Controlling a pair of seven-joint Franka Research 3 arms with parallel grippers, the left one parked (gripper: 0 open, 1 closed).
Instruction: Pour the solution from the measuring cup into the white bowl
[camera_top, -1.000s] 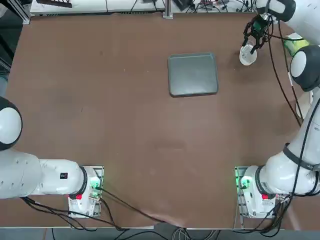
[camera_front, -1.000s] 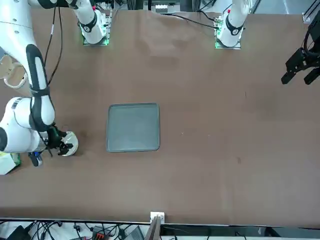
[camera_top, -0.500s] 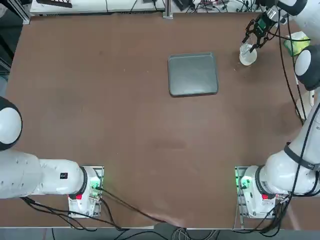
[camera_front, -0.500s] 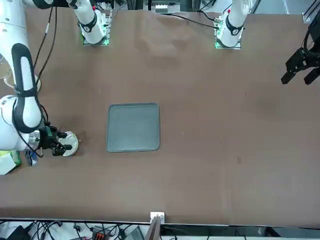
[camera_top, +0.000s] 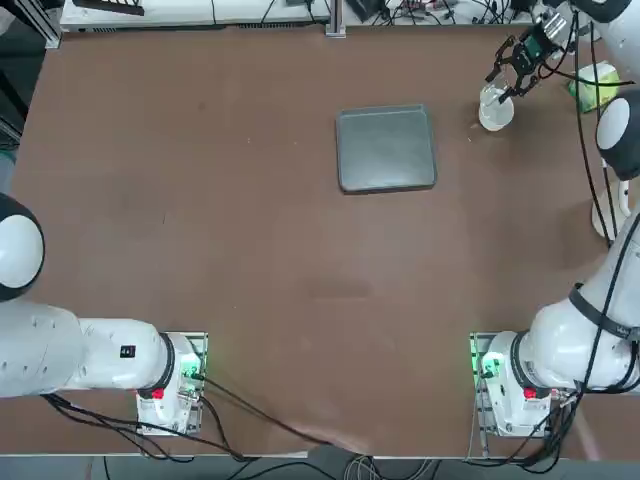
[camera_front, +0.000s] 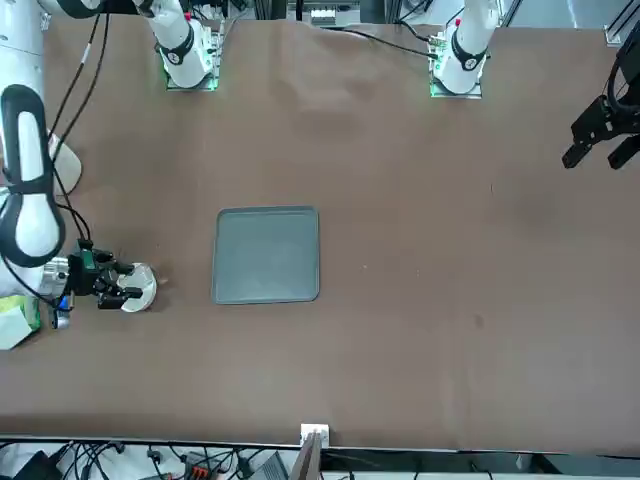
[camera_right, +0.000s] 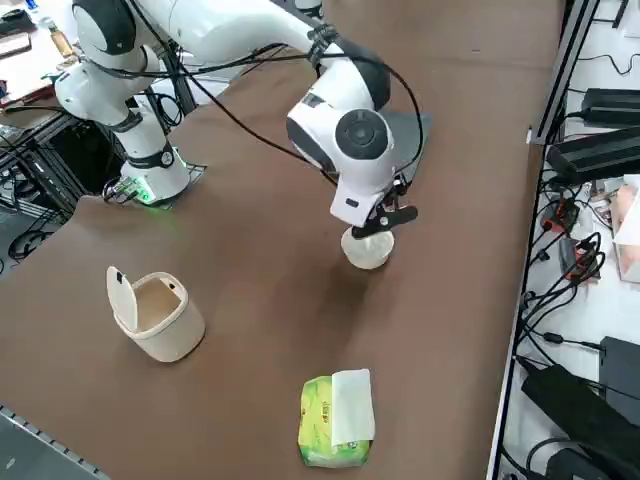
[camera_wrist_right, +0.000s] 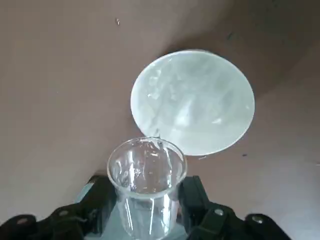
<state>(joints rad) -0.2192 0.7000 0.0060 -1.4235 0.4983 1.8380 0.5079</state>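
Observation:
The white bowl (camera_top: 496, 114) stands near the table's far right corner; it also shows in the front view (camera_front: 140, 288) and the right side view (camera_right: 366, 250). My right gripper (camera_top: 503, 84) hangs just above it, tilted. In the wrist view the gripper (camera_wrist_right: 146, 205) is shut on the measuring cup (camera_wrist_right: 146, 175), with black fingers (camera_wrist_right: 100, 197) on both sides of it. The clear cup is tipped so its glinting rim overlaps the near edge of the white bowl (camera_wrist_right: 192, 100). The bowl's inside shows wet glints.
A grey tray (camera_top: 386, 148) lies to the left of the bowl, mid-table. A cream vessel with a handle (camera_right: 155, 315) and a green-yellow packet (camera_right: 335, 420) sit beyond the bowl toward the table's right edge. Cables hang from the arm above the bowl.
The right wrist has tipped further over. The cup has stayed in the grip, above the bowl.

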